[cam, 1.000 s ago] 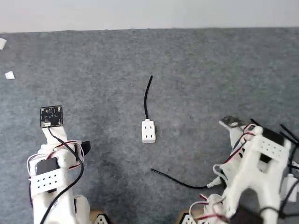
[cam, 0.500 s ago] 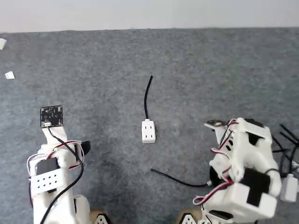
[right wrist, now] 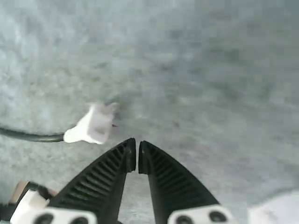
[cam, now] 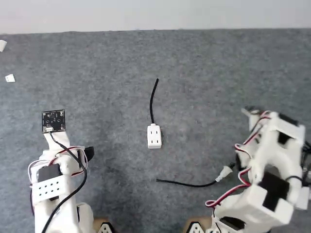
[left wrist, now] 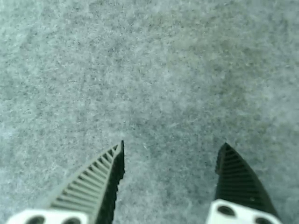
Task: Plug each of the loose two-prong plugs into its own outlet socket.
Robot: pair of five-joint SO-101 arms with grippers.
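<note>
A grey, felt-like table (cam: 218, 73) is seen from above, with an arm stationed at each near corner. The right arm (cam: 272, 174) is folded over the near right corner, and the left arm (cam: 53, 179) is drawn up at the near left corner. The left gripper (left wrist: 173, 145) is spread wide over bare grey surface, and nothing is held in it. The right gripper (right wrist: 136, 145) is closed to a narrow slit, and nothing is gripped by it.

The white outlet socket (cam: 154, 136) is laid at the table's middle, its black cord (cam: 153, 99) run toward the far edge. One loose white plug (cam: 225, 173) is found toward the near right corner, just beside the right gripper but apart from it. Its black lead (cam: 184, 183) is trailed toward the middle of the near edge. Two small white scraps (cam: 9, 77) are seen at the left edge, toward the far corner.
</note>
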